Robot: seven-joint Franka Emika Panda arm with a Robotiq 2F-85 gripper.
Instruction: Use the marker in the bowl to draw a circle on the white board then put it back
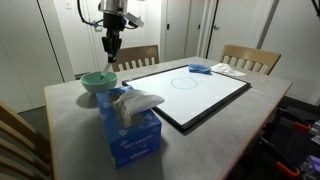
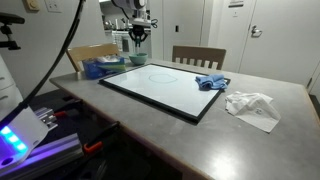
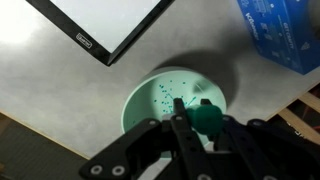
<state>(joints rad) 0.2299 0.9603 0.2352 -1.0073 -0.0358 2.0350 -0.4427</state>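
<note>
The white board (image 1: 205,100) is laid flat on the table (image 1: 262,108), and a thin circle (image 1: 183,82) is already drawn on it, so returning the pen is judged to be the step in hand. Near the board's corner the teal bowl (image 3: 145,100) is set, and the gripper (image 1: 112,47) is hung directly above it. The jaws are pressed together on the marker (image 3: 208,118), which is seen end-on in the wrist view as a rounded green tip between the fingers (the barrel is hidden behind it). The marker is judged to be light, stiff and smooth-sided. Little force is needed, but a slick round barrel could be twisted or slipped in a loose pinch. It is best taken across the middle of the barrel, clear of the writing tip. Relative to the hand, the marker is held between the fingertips and pointed downward. It is placed over the bowl's inside and is seemingly not yet touching the floor.
</note>
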